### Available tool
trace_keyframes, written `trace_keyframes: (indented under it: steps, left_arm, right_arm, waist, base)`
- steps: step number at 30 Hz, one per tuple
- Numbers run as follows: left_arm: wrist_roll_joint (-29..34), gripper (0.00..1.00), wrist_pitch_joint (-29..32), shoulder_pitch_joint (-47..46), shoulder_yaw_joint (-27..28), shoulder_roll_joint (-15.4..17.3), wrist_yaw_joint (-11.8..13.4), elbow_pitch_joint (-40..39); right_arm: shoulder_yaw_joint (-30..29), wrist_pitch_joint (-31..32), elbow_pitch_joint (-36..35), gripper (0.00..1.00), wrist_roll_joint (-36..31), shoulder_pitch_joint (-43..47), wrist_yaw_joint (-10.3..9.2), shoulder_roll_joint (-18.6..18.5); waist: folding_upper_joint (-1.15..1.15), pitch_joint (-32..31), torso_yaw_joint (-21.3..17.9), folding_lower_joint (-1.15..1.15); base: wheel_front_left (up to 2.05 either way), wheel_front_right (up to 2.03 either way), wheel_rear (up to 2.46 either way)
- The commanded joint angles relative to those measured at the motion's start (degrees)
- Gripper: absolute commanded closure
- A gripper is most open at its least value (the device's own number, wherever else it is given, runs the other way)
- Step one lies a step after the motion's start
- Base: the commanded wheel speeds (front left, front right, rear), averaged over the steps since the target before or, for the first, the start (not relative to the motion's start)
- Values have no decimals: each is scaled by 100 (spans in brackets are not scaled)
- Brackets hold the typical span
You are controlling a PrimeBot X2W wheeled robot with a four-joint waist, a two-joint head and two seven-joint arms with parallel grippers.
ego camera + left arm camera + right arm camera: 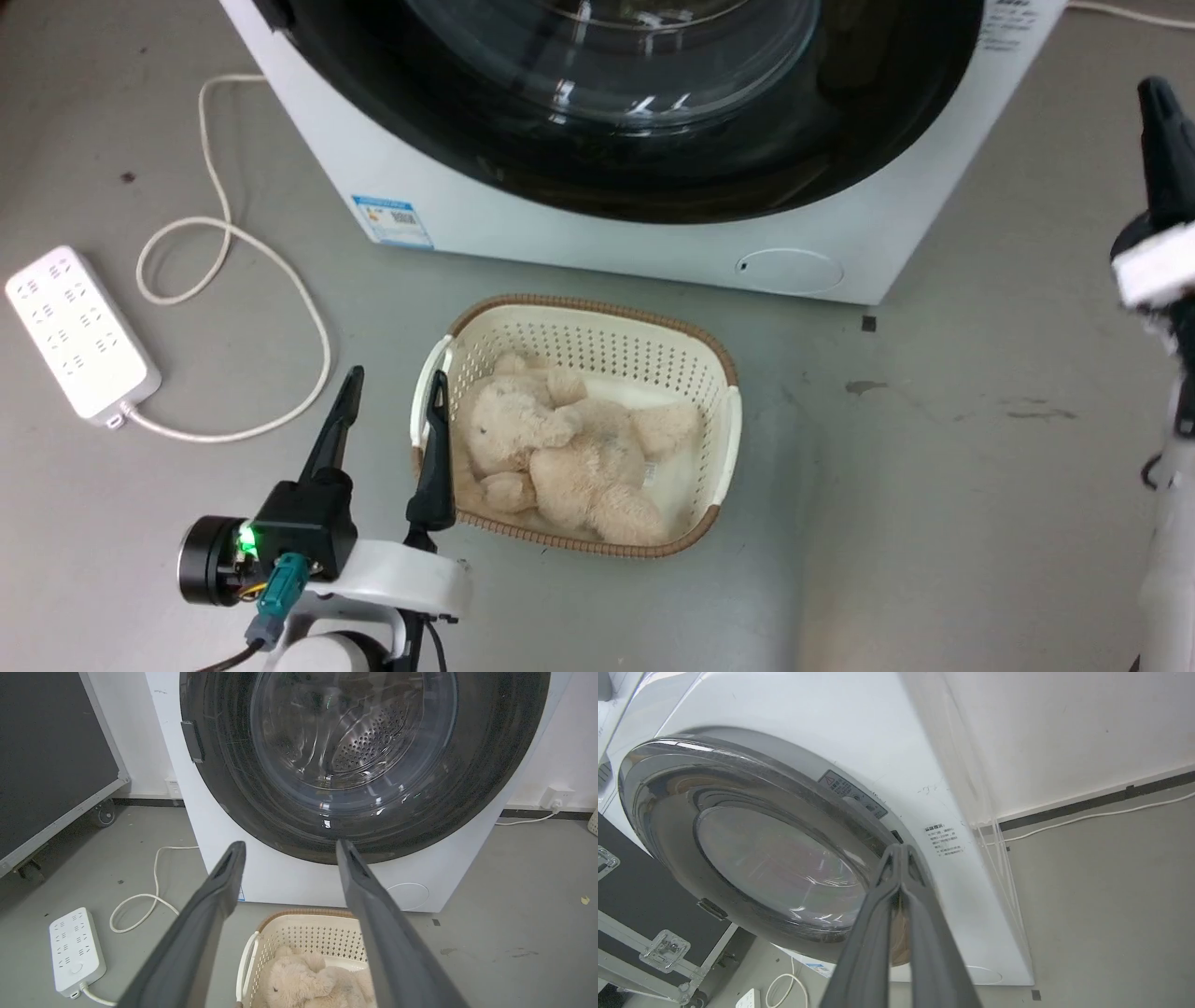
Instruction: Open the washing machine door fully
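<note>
The washing machine door [887, 112] is a glossy black disc with a bulging glass centre, standing ajar from the white machine front. In the left wrist view the door [490, 765] faces me, with a small dark tab on its left rim. My left gripper [394, 381] is open and empty, low over the floor beside the basket and well short of the door; its fingers [219, 882] are spread wide. My right gripper [900, 848] is shut, its tips out to the right, clear of the door [668, 812]. The right gripper [1156, 93] rises at the head view's right edge.
A cream basket [719, 373] holding a plush bear [560, 448] stands on the floor before the machine. A white power strip [79, 331] and looped cable [224, 243] lie to the left. A small round white flap [789, 271] sits low on the machine. A black wheeled case [51, 756] stands left.
</note>
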Motion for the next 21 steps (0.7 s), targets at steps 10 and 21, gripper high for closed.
trace_keyframes:
  steps: [10, 21]
  left_arm:
    - [-68, 0, -165, -250, -32, 4, 20, -81]
    - [-147, 0, -321, -448, -216, 5, 101, -179]
  right_arm:
    - [-706, 996, 900, 100, 386, -1420, -2, 70]
    - [-1853, 2332, 2090, 100, 360, -3039, -3, 163]
  waist:
    - [0, 385, 245, 0]
    - [0, 811, 561, 0]
  base:
    - [0, 0, 0]
    - [0, 0, 0]
